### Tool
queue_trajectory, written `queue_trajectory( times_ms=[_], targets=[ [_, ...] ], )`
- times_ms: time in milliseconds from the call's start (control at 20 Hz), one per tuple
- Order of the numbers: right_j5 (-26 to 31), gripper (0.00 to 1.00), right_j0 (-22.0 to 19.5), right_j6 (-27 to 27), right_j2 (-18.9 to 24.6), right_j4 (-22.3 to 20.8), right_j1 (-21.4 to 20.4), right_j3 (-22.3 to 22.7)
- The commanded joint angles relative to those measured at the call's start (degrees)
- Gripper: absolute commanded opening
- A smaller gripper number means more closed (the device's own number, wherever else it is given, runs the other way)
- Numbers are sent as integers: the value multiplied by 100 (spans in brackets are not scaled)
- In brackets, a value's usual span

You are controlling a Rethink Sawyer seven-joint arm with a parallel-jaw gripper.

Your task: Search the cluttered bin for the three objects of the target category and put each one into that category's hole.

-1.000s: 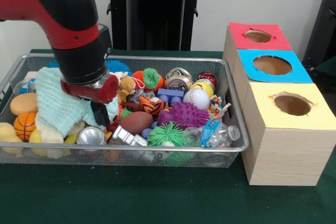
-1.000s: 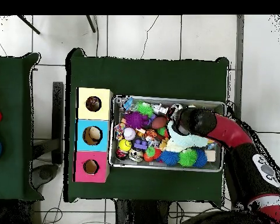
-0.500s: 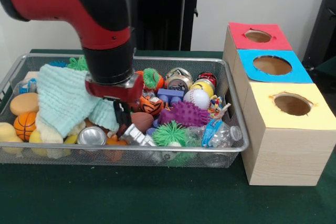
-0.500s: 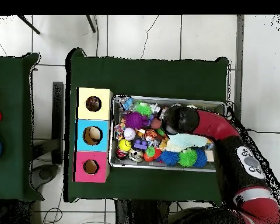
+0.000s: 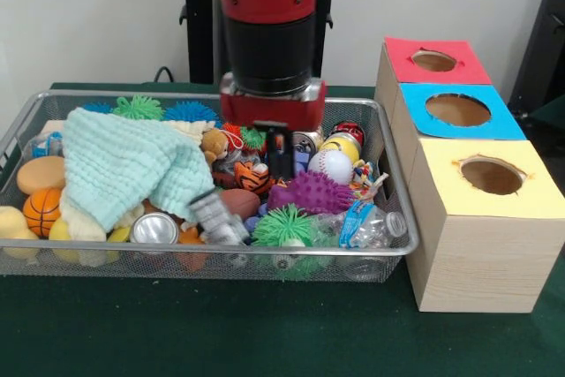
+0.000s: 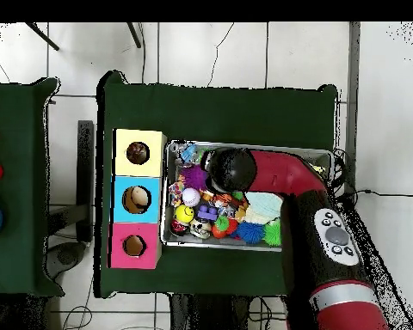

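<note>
A: Jaws low over the middle of the bin (image 5: 106, 258); open or closed, impossible to tell.

B: Nearest likely target?

A: White ball (image 5: 331, 165), just beside, on the side toward the boxes (image 5: 481, 245). Purple spiky ball (image 5: 309, 192) below, nearer the front rim. Probably a short sidestep.

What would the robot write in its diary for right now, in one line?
stage: searching | gripper: over bin middle, near purple spiky ball | holding: unclear | holes: nothing going in

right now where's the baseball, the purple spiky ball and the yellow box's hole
baseball (image 5: 330, 165), front view, middle of its white face
purple spiky ball (image 5: 307, 192), front view, centre of its spikes
yellow box's hole (image 5: 492, 175), front view, the dark opening in the top
</note>
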Motion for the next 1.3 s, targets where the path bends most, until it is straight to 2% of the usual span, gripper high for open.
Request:
queue_trajectory(
  times_ms=[50,250,500,850,1300],
  targets=[
    [683,0,342,990,-6,499,-330,600],
    [588,0,636,1096,-269,560,-196,405],
    [112,0,861,1084,-549,439,392,11],
    [-236,0,1066,1091,-863,352,623,-34],
    [-317,0,1043,545,-966,151,979,-447]
  ],
)
